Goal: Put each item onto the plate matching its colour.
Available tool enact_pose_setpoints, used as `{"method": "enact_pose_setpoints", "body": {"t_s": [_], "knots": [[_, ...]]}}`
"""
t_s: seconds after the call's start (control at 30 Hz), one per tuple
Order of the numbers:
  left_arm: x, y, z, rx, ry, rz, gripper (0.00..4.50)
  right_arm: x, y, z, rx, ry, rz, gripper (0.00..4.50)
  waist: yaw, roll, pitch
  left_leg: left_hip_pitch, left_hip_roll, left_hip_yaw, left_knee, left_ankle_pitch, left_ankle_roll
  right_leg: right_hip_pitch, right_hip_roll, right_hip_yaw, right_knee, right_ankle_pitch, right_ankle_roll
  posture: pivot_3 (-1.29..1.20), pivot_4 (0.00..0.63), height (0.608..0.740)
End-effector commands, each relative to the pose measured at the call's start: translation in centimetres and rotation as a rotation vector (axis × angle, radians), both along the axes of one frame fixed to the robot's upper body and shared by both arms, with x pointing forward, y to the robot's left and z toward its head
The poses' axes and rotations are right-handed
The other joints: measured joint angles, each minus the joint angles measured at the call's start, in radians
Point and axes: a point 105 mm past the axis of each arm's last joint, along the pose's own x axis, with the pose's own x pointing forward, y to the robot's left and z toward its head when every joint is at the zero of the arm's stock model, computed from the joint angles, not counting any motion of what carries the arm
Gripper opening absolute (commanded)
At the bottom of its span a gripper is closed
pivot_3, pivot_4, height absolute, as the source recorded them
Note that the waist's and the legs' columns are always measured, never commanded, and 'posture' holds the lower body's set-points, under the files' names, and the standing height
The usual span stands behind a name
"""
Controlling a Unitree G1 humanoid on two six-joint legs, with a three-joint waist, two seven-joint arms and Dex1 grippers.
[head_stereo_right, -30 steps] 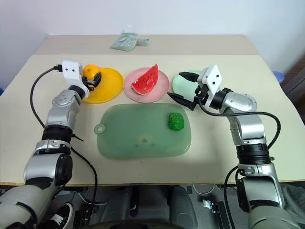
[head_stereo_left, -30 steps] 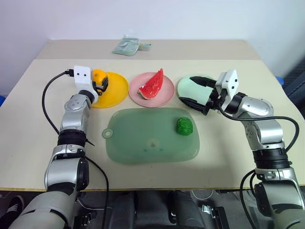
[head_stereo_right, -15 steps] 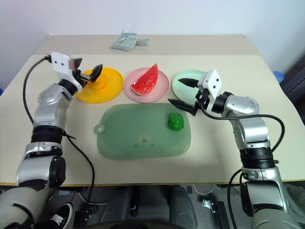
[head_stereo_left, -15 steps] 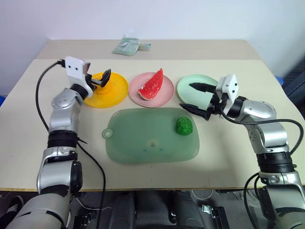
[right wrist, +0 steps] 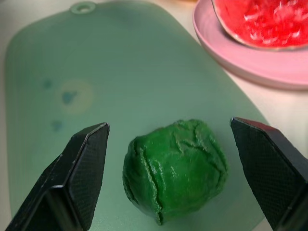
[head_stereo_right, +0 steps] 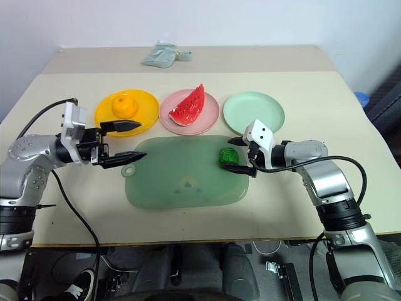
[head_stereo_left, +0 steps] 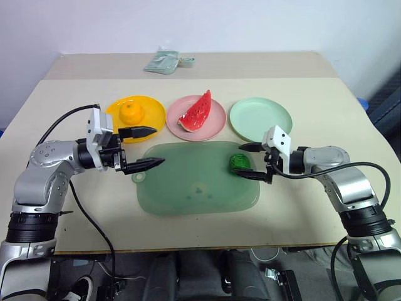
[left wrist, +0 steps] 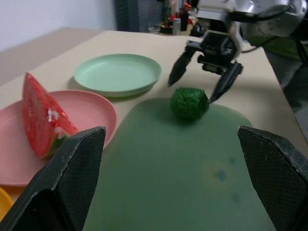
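On a beige table [head_stereo_left: 313, 207], our head view shows the left gripper [head_stereo_left: 143, 148] spread and empty; orange [head_stereo_left: 130, 113] and watermelon wedge [head_stereo_left: 196, 113], tip far, are already plated. Our left wrist view shows the mint plate [left wrist: 118, 73] bare. Our right wrist view shows the round, axisless green vegetable [right wrist: 175, 168] on the mat [right wrist: 72, 72], between the right gripper [head_stereo_right: 240, 153]'s open fingers, presumably for grasping.

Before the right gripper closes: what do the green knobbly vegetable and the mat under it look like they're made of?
The green knobbly vegetable looks like moulded plastic or rubber: glossy, creased ridges with highlights; whether hard or soft is unclear. The green mat looks like thin translucent plastic or silicone, smooth and matte, with the table showing faintly through and a small hanging hole at one corner.
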Motion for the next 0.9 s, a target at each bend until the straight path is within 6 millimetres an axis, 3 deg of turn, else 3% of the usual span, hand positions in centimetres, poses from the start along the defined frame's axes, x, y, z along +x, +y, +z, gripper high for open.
{"method": "enact_pose_setpoints", "body": {"t_s": [0.03,0.13,0.23,0.3,0.43,0.5,0.6,0.7,0.83,0.9], "knots": [[0.0,-0.7,0.9,0.015,-0.08,-0.005,4.48,0.4,-0.7,-0.6,-0.059,0.001,-0.037,4.13,0.0,0.0,0.0,0.0,0.0,0.0,0.0,0.0,0.0,0.0,0.0,0.0,0.0,0.0,0.0,0.0,0.15,0.74],[0.2,-1.0,1.3,0.001,-0.084,-0.002,4.48,0.9,-1.2,-1.2,-0.07,0.026,-0.07,4.13,0.0,0.0,0.0,0.0,0.0,0.0,0.0,0.0,0.0,0.0,0.0,0.0,0.0,0.0,0.0,0.0,0.15,0.74],[0.4,-1.1,1.5,0.008,-0.122,0.02,4.5,1.1,-1.1,-0.8,-0.045,0.024,-0.076,3.18,-0.002,0.0,0.0,0.0,0.0,0.0,0.0,0.0,0.0,0.0,0.0,0.0,0.0,0.0,0.0,0.0,0.15,0.74],[0.5,-1.0,1.5,0.003,-0.123,0.03,4.5,1.9,-0.8,0.8,0.024,-0.042,-0.103,2.5,-0.002,0.0,0.0,0.0,0.0,0.0,0.0,0.0,0.0,0.0,0.0,0.0,0.0,0.0,0.0,0.0,0.15,0.74],[1.3,-0.7,2.0,-0.04,-0.158,0.084,4.5,5.9,-1.8,5.9,0.253,-0.194,-0.313,2.5,-0.007,0.0,0.0,0.0,0.0,0.0,0.0,0.0,0.0,0.0,0.0,0.0,0.0,0.0,0.0,0.0,0.15,0.74],[1.6,-0.8,2.0,-0.058,-0.175,0.097,4.5,7.4,-2.8,7.3,0.306,-0.249,-0.411,2.5,-0.004,0.0,0.0,0.0,0.0,0.0,0.0,0.0,0.0,0.0,0.0,0.0,0.001,0.0,0.0,0.0,0.15,0.74],[1.6,-1.1,1.4,-0.062,-0.165,0.092,4.5,9.9,-5.4,7.7,0.278,-0.317,-0.614,2.5,0.002,0.0,0.0,-0.001,0.0,0.0,-0.001,0.0,0.0,-0.001,0.0,0.0,-0.001,0.0,0.0,0.0,0.15,0.74],[1.4,-1.5,1.3,-0.067,-0.168,0.085,4.5,10.7,-5.8,6.0,0.223,-0.273,-0.65,2.5,0.0,0.0,0.0,-0.001,-0.001,0.0,-0.001,0.0,0.0,0.0,-0.001,0.0,-0.002,0.0,0.0,0.0,0.15,0.74],[1.5,-1.4,1.4,-0.072,-0.178,0.104,4.5,11.1,-5.6,4.7,0.194,-0.25,-0.64,4.32,-0.011,0.001,0.001,-0.001,0.0,0.0,-0.001,0.0,0.0,-0.001,0.0,0.0,-0.001,0.0,0.0,0.0,0.15,0.74],[1.4,-1.1,1.5,-0.069,-0.169,0.102,4.5,11.3,-5.7,5.3,0.197,-0.288,-0.65,4.47,-0.012,0.001,0.001,-0.001,0.0,0.0,-0.001,0.0,0.0,-0.001,0.0,0.0,0.0,0.0,0.0,0.0,0.15,0.74]]}}
